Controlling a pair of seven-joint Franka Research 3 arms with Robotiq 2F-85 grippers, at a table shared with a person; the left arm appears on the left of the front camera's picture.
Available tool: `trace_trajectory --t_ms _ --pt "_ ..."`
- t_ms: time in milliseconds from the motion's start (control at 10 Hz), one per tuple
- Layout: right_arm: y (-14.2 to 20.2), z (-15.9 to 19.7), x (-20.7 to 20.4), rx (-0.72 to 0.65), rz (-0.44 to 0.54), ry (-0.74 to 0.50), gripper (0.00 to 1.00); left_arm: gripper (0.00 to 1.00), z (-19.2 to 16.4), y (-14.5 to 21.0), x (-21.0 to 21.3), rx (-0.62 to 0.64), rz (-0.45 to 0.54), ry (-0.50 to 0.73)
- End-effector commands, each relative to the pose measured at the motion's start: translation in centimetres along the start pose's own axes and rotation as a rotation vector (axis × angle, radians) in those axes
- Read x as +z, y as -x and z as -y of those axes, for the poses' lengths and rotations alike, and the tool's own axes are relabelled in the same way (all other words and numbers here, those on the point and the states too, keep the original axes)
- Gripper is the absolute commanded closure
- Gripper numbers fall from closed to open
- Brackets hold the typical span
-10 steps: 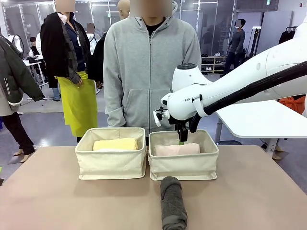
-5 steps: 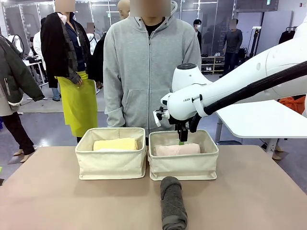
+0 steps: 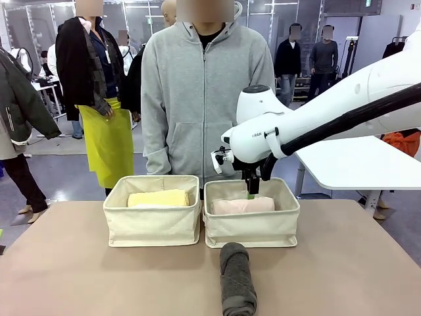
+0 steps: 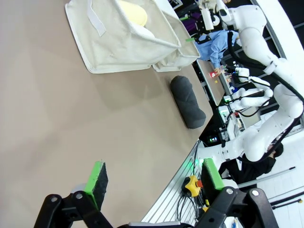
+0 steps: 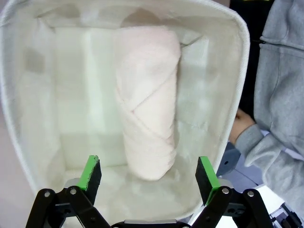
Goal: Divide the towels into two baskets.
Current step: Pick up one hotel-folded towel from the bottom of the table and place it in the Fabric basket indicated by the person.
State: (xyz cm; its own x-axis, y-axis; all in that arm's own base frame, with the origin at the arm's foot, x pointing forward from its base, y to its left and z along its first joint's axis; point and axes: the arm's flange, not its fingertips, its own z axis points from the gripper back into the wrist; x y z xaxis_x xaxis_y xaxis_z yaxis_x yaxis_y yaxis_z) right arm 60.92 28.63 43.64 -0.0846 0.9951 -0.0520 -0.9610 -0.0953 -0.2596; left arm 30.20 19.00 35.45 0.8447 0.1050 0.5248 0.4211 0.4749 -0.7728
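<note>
Your right hand (image 3: 250, 192) hangs over the right basket (image 3: 251, 230), fingers spread wide and holding nothing. Its wrist view looks straight down on the pink towel (image 5: 148, 109), which lies along the basket floor. The yellow towel (image 3: 158, 198) lies in the left basket (image 3: 152, 227). The dark grey towel (image 3: 237, 280) is out on the tabletop (image 3: 79, 276), just in front of the right basket, one end pointing at you. Your left hand (image 4: 154, 176) is up over bare tabletop, jaws apart and empty too, with the grey roll well off ahead of it.

Now, that grey one: it's terry cloth, so expect it to be light, soft and squashy, not slippery. It'll likely give under the pads and sag at the ends if you lift it off-centre. Take it across the middle of the roll, pads on the long sides, and close well in so the outer wrap doesn't peel loose. Nothing fragile here; an unrolling tail is the likely nuisance. Mind the person (image 3: 207, 99) standing just behind the baskets.
</note>
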Motion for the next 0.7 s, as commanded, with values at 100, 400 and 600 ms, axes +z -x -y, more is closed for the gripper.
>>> trace_trajectory --t_ms 100,400,600 --pt "1.7 -5.6 5.1 -0.073 0.017 -0.172 0.0 0.0 0.4 0.4 0.4 -0.003 -0.002 0.011" --pt "7.1 -10.9 7.9 -0.233 0.113 -0.351 0.0 0.0 0.4 0.4 0.4 -0.003 -0.002 0.011" --pt "12.9 -15.3 9.5 -0.429 0.249 -0.38 0.0 0.0 0.4 0.4 0.4 -0.003 -0.002 0.011"
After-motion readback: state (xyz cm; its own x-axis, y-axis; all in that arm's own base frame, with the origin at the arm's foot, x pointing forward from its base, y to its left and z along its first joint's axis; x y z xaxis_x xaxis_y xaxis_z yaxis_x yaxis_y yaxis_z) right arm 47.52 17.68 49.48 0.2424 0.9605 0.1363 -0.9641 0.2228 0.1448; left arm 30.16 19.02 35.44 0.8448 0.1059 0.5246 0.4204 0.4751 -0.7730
